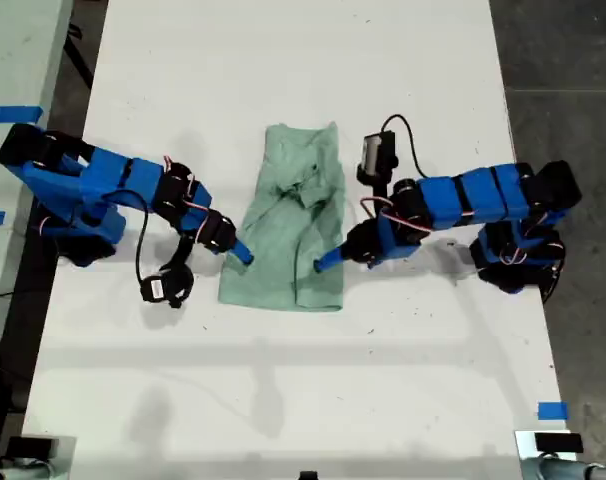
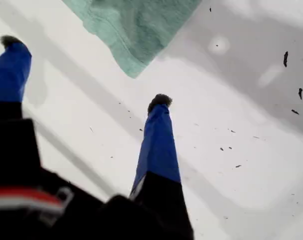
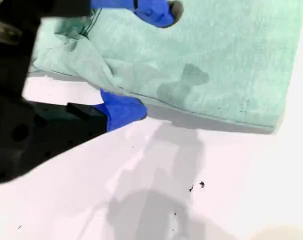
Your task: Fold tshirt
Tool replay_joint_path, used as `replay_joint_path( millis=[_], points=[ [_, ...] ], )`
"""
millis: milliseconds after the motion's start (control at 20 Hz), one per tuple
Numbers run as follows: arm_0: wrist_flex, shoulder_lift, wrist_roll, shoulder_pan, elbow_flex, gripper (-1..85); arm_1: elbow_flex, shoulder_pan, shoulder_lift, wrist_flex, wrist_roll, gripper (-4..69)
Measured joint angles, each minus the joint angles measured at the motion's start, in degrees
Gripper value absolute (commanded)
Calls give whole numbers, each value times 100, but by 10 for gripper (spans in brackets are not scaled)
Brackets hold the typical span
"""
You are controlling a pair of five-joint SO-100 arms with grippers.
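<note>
My first gripper point(image 2: 86, 72): fingers spread, nothing between, just off a tshirt point(image 1: 295, 222) corner. My second gripper point(image 3: 144, 60): jaws parted across the shirt's edge, one finger point(image 3: 159, 11) above cloth, visible only at wrist. Shirt folded lengthwise, mid-table point(image 1: 283, 400), between both arms.

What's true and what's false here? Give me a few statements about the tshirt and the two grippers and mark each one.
1. In the exterior view, the tshirt lies between the two arms. True.
2. My first gripper is shut on the tshirt. False: its jaws are open over the bare white table, with a corner of the cloth ahead of them.
3. My second gripper is at the tshirt's edge, with one finger over the cloth. True.
4. The tshirt is spread flat with both sleeves out. False: it is gathered into a narrow, rumpled strip.
</note>
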Motion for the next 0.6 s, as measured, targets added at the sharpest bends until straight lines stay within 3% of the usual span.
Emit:
replay_joint_path(
  millis=[150,250,300,500,600],
  points=[
    [-1011,-562,-193,0,747,160,62,0,0,0,9,407],
    [-1573,-782,-457,26,1046,28,167,0,0,-9,53,407],
    [-1749,-791,-527,44,1178,10,220,0,0,0,79,407],
    [-1661,-721,-668,0,1055,1,316,-44,0,-9,123,405],
    [-923,-738,-747,-9,712,1,325,-44,0,-9,123,403]
  ],
)
